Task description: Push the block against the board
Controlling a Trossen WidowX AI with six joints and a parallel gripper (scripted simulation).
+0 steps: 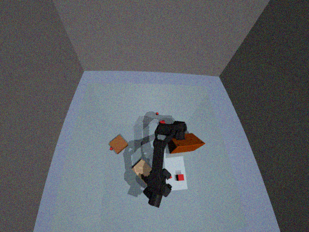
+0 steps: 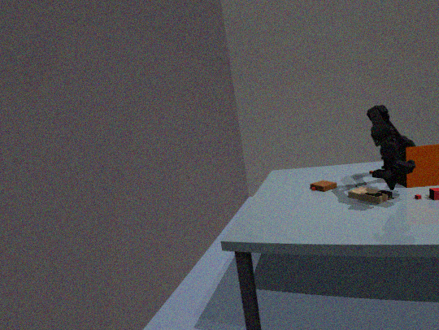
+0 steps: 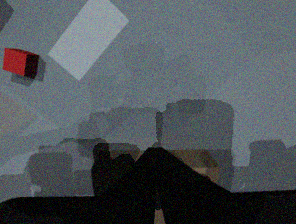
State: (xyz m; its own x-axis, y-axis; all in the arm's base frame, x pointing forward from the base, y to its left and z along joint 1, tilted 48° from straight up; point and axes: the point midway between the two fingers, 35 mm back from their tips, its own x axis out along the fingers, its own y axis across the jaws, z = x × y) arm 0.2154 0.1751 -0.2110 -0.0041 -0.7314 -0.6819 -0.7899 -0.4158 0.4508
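The square block [image 1: 118, 144] [image 2: 323, 186], orange-brown, lies flat at the left. The tan board [image 1: 141, 167] [image 2: 359, 191] lies flat nearer the front, apart from the block; part of it also shows behind the fingers in the wrist view [image 3: 207, 170]. In the top view the arm hides the board's front right part. My gripper [image 2: 391, 187] [image 3: 154, 154] is shut and empty. Its tips point down by the board's right end, on the side away from the block. I cannot tell whether they touch the board.
A large orange wedge [image 1: 189, 143] [image 2: 423, 167] stands by the arm's base. A red cube [image 1: 180, 177] [image 2: 435, 193] is on the bare table, with a small red ball [image 2: 418, 197] near it. Another red ball [image 1: 111, 148] [image 2: 313, 188] lies close beside the block.
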